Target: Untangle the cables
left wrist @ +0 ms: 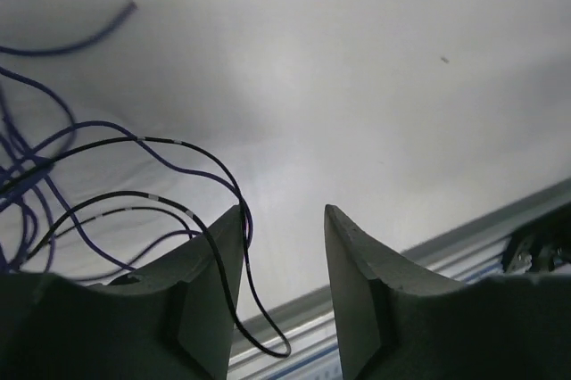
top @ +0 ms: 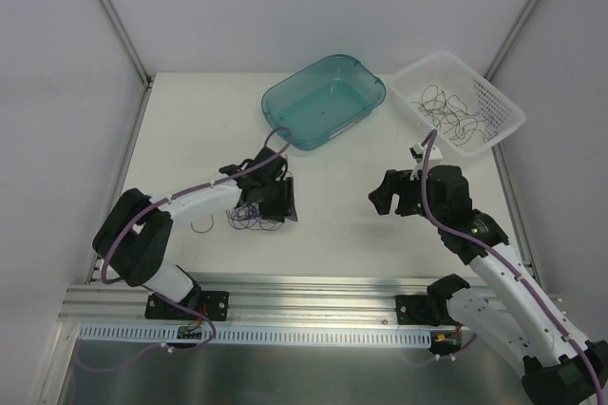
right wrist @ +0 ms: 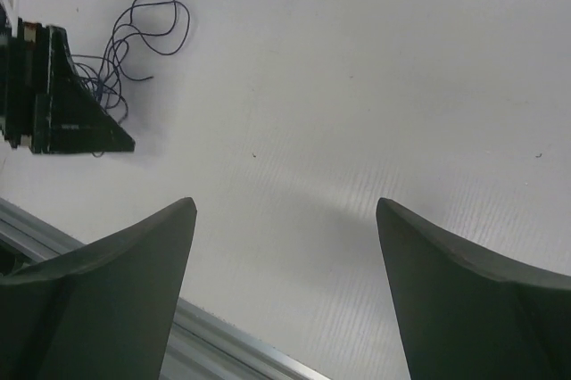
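Note:
A small tangle of thin dark blue-purple cables [top: 249,220] lies on the white table under my left gripper [top: 271,198]. In the left wrist view the strands [left wrist: 134,144] spread to the left. One black loop [left wrist: 259,326] drapes over the left finger [left wrist: 210,282] and hangs into the gap. The jaws of the left gripper [left wrist: 284,219] stand narrowly apart and press on nothing. My right gripper [top: 389,198] hovers wide open over bare table, well right of the tangle. Its view shows the right gripper [right wrist: 285,206] empty and the cables [right wrist: 143,32] far off beside the left gripper's fingers [right wrist: 71,103].
A teal plastic bin [top: 366,77] sits at the back centre. A white mesh basket [top: 508,120] at the back right holds more loose cables [top: 454,110]. One short strand [top: 201,226] lies alone left of the tangle. The metal rail [top: 313,291] runs along the near table edge.

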Controlling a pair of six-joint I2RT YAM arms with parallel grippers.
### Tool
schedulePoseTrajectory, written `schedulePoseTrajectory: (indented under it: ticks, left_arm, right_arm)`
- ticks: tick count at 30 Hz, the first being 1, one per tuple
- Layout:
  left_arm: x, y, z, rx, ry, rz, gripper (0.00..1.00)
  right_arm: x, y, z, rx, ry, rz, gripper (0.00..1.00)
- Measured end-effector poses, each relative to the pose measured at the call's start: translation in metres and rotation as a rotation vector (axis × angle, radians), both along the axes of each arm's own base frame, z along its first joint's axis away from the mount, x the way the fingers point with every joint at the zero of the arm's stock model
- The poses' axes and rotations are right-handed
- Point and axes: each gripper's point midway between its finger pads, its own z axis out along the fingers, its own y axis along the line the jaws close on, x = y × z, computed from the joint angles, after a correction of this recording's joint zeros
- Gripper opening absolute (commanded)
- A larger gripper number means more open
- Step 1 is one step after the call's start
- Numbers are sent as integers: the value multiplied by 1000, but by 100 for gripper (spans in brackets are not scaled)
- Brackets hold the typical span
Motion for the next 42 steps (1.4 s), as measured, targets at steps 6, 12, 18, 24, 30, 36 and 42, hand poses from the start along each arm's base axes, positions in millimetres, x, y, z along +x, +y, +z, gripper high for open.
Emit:
schedulePoseTrajectory:
  ticks: [6, 12, 18, 24, 30, 36, 42]
  left_arm:
    - [-48, -80, 27, -58, -63, -237, 66]
    - [-53, -84, 57, -89, -148, -250, 89]
    - [-42, -56, 99, -95, -284, -174, 93]
    - [-19, 7, 79, -16, -257, 10, 88]
    - [-13, 49, 48, 79, -173, 91, 80]
    - [-13, 61, 35, 118, -148, 86, 78]
    - [-23, 67, 21, 146, -117, 69, 78]
  right_arm:
    - [1, -3, 1, 8, -5, -36, 86]
    - [0, -2, 3, 20, -5, -34, 86]
    - [-4, 16, -5, 22, 32, 33, 86]
    - [-16, 50, -40, -37, 160, 163, 86]
    - [-35, 95, -51, -92, 210, 323, 85]
    - [-53, 143, -61, -129, 220, 474, 80]
    - [-53, 164, -91, -197, 254, 508, 65]
